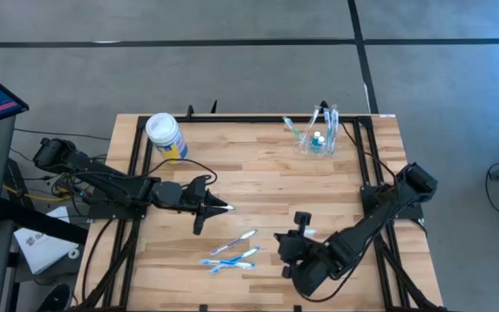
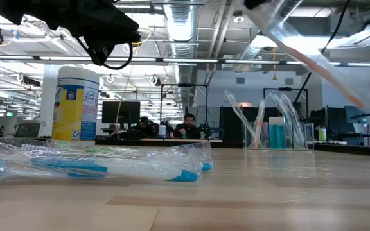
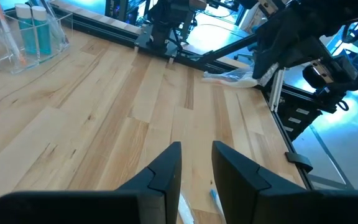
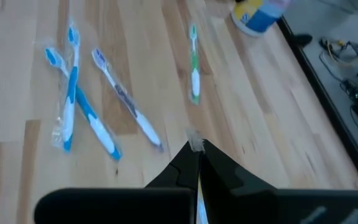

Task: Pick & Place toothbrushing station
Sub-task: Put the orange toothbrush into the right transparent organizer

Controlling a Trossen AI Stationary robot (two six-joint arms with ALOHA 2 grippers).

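The toothbrushing station (image 1: 319, 139) is a clear holder at the table's far right with several brushes and blue tubes in it; it also shows in the low view (image 2: 275, 131) and the left wrist view (image 3: 23, 31). My right gripper (image 1: 301, 227) is raised near the table's middle front and shut on a clear-wrapped toothbrush (image 2: 313, 61). My left gripper (image 1: 222, 206) is partly open and empty, raised over the table's middle left above a green toothbrush (image 4: 193, 62). Three more toothbrushes (image 1: 232, 251) lie flat on the wood near the front. My right gripper pinches the wrapped toothbrush between its two fingers, and a short end of the clear wrapper (image 4: 194, 144) sticks out past the fingertips. The toothbrush is lifted clear of the table and slants down toward the table's right in the low view (image 2: 339, 83).
A white-lidded yellow-and-blue canister (image 1: 165, 134) stands at the far left, also in the low view (image 2: 76, 102). Black frame rails (image 1: 366, 165) run along the table's sides. Bare wood lies between the station and the grippers. People sit at desks beyond the table (image 2: 188, 125).
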